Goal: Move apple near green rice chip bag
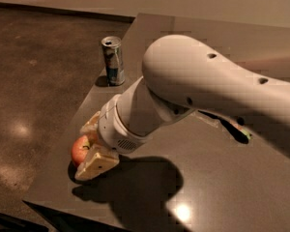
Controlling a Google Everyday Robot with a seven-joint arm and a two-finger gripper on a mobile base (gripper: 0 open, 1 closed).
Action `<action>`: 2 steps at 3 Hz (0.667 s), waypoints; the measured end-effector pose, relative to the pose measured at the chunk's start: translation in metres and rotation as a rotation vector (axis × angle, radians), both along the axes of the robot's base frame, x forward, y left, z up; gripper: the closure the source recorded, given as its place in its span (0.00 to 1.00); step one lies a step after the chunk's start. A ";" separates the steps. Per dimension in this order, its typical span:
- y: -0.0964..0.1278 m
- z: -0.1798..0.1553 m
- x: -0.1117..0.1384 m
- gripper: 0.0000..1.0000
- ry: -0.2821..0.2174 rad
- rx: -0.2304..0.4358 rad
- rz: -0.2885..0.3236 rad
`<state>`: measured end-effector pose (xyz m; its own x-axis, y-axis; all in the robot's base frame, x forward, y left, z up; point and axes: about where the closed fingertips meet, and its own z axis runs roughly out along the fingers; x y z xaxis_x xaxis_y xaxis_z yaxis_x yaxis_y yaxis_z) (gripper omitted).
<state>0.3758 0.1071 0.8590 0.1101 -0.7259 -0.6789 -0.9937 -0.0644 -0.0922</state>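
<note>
The red apple (80,148) sits on the dark table near its front left corner. My gripper (86,151) reaches down around it, open, with one cream finger (95,162) in front of the apple and the other (90,124) behind it. The apple lies between them, still resting on the table. The green rice chip bag (243,135) is almost wholly hidden behind my white arm; only a small green sliver shows at the right.
A slim silver-blue drink can (114,60) stands upright near the table's left edge, behind the gripper. The table's left edge (63,151) and front edge lie close to the apple, with brown floor beyond. My arm's shadow lies beside the apple.
</note>
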 end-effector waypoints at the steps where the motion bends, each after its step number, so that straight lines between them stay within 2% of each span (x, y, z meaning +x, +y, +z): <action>1: -0.003 0.001 0.004 0.61 0.001 0.000 -0.007; 2: -0.022 0.018 0.020 0.85 -0.010 -0.003 -0.052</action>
<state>0.3954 0.0847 0.8771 0.0791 -0.7329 -0.6757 -0.9947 -0.0133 -0.1020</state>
